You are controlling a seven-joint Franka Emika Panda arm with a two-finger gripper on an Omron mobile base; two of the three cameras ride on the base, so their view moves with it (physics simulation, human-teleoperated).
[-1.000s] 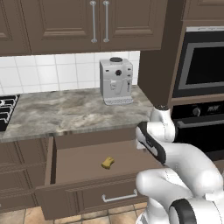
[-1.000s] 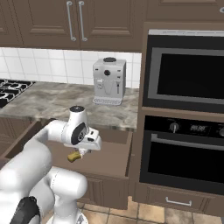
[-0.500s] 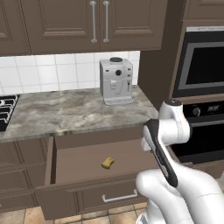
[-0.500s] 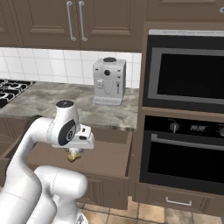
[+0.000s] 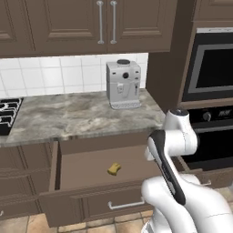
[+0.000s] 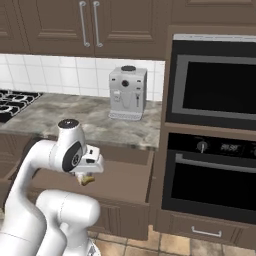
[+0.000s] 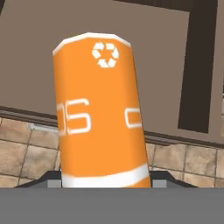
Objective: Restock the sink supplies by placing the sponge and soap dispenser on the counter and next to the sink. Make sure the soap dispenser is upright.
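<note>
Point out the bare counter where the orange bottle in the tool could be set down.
Counter is bare from the stove across to the coffee machine; a narrower strip runs in front of the machine. The corner by the oven column is tight. Open drawer holds just the sponge. No sink here.

A white coffee machine [image 5: 123,84] stands against the tiled wall; what looks like a stovetop [image 5: 8,116] sits far left.
</note>
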